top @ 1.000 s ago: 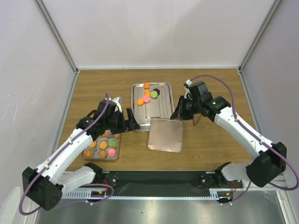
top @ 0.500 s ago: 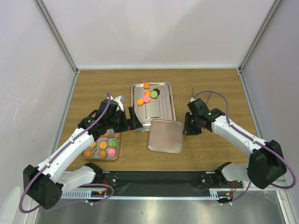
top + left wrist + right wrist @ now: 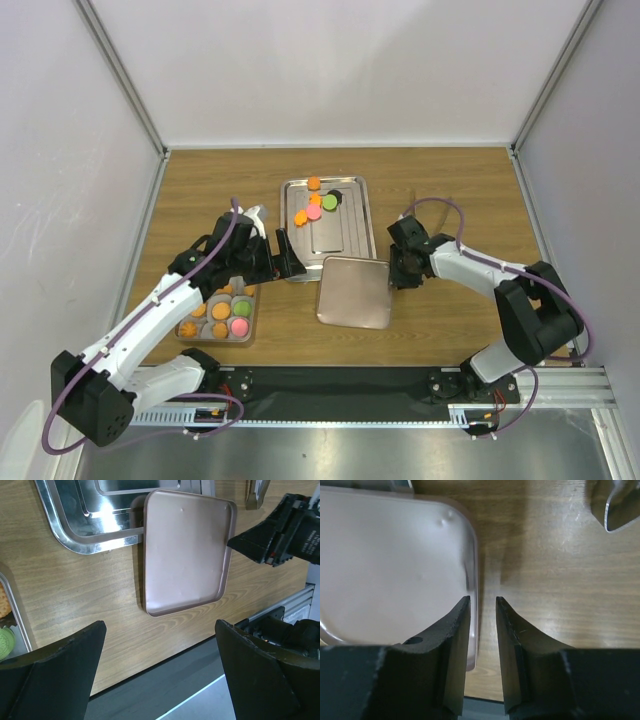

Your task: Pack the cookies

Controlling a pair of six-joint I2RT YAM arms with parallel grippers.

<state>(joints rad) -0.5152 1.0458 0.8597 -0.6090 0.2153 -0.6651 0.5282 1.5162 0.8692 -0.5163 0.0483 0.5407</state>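
Cookies [image 3: 220,311] lie nearest you, flat in the cups of the small box [image 3: 252,310] at the near left, and your left arm crosses over the box's far end. Just beyond, your left gripper [image 3: 284,258] hangs by the near left corner of the steel tray [image 3: 340,235], its fingers spread wide and holding nothing. To the right, a pinkish square tray [image 3: 352,292] lies flat, its far edge touching the steel tray. Your right gripper [image 3: 483,600] sits at its right rim with fingers parted only a little, the rim below the gap and not clearly gripped. Farther on, more cookies [image 3: 314,211] lie flat at the steel tray's far end. They are strung loosely from near left to far right; being round, none points any way.
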